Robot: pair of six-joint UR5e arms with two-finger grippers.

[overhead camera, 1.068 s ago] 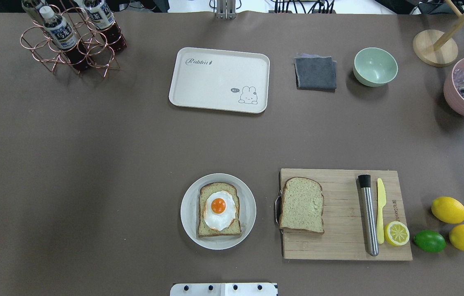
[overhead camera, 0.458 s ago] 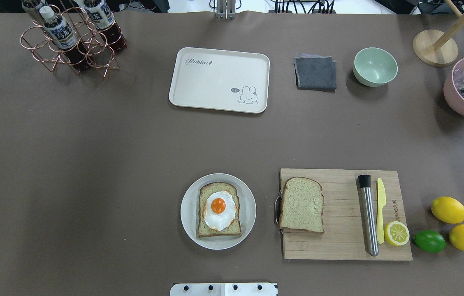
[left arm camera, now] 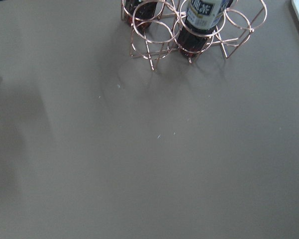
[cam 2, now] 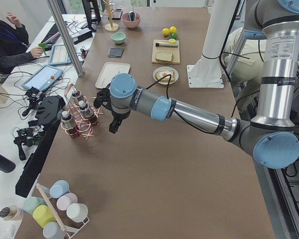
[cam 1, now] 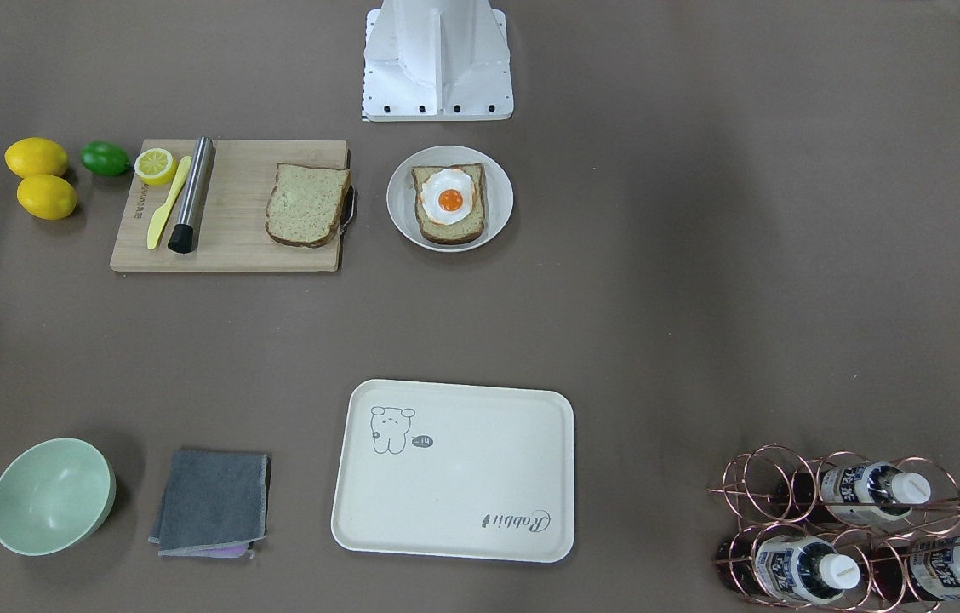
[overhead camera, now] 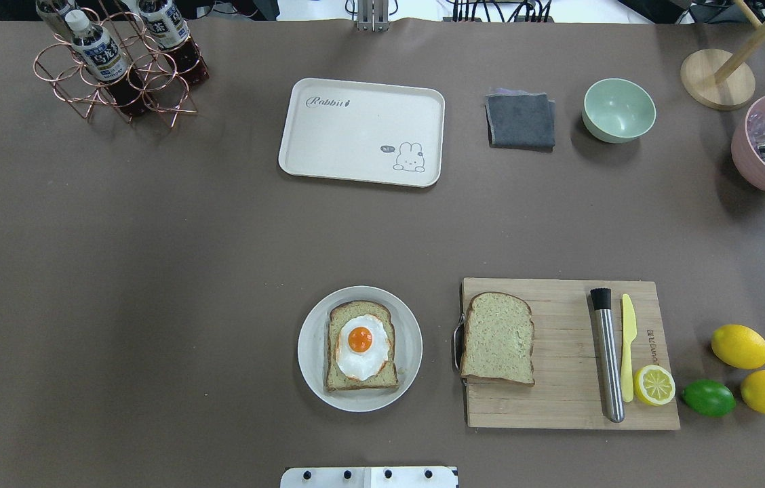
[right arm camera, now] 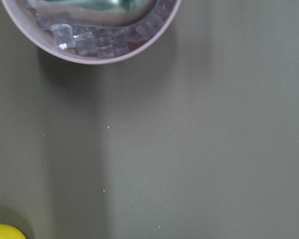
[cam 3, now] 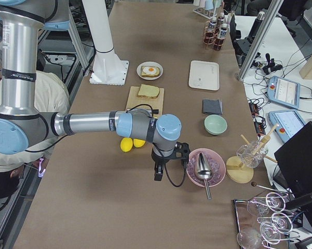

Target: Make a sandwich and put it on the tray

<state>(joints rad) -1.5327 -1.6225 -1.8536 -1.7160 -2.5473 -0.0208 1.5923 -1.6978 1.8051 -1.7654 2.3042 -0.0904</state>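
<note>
I'm watching the brown tabletop (overhead camera: 152, 271), desks (cam 2: 45, 74) at upper left, with both the left gripper (cam 2: 112, 128) and the right gripper (cam 3: 157, 175) open.

Overhead, we find round white plate (overhead camera: 308, 352) near robot base (overhead camera: 369, 476), egg-topped brown bread slice (overhead camera: 361, 346) on it. Just right, wooden cutting board (overhead camera: 559, 400) carries second bread slice (overhead camera: 498, 337), steel cylinder (overhead camera: 607, 359), yellow plastic knife (overhead camera: 627, 352). Far side lies cream rectangular tray (overhead camera: 355, 135), copper wire bottle rack (overhead camera: 152, 71) left, grey folded cloth (overhead camera: 520, 122) right.

Two bread slices (overhead camera: 498, 339), one egg (overhead camera: 360, 342), two whole lemons (overhead camera: 739, 346), one lime (overhead camera: 709, 398), three bottles (cam 1: 795, 569), two bowls (overhead camera: 618, 110)
</note>
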